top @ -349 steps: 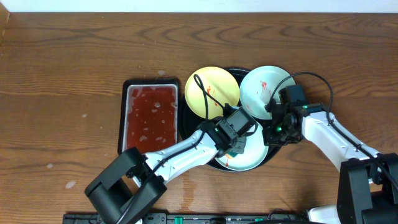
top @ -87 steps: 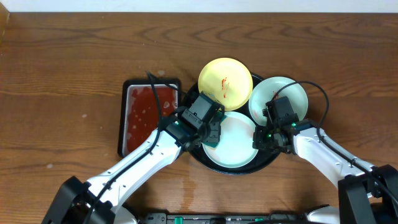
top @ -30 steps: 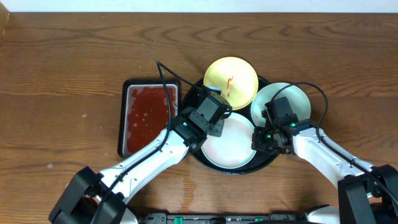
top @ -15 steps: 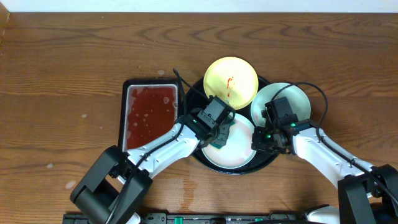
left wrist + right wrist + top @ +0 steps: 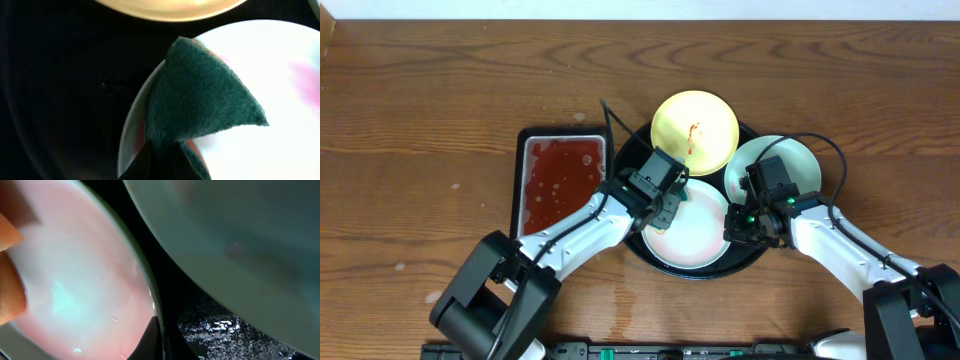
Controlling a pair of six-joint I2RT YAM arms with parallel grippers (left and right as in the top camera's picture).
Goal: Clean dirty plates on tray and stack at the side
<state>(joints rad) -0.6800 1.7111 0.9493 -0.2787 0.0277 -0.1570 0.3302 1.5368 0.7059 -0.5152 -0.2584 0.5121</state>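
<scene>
All three plates sit on the round black tray [image 5: 715,272]. The yellow plate [image 5: 695,133] is at the back with a small red smear, a mint plate [image 5: 800,160] is on the right, and the front plate [image 5: 692,235] looks nearly white with only faint pink traces. The left gripper [image 5: 667,203] is clenched on a green scouring pad [image 5: 200,100], and the pad lies over the left edge of the front plate. The right gripper [image 5: 748,224] is pinched closed on the right rim of this same plate (in the right wrist view a dark fingertip sits just at the rim).

The plates seem to me stiff and light, and the wet glossy surface is probably slippery. So I think the best hold is at the rim, one finger over and one under, not on the flat middle. The pad is soft and bends easily. A small rectangular tray [image 5: 560,185] of red liquid stands just beside the black tray, on the left.
</scene>
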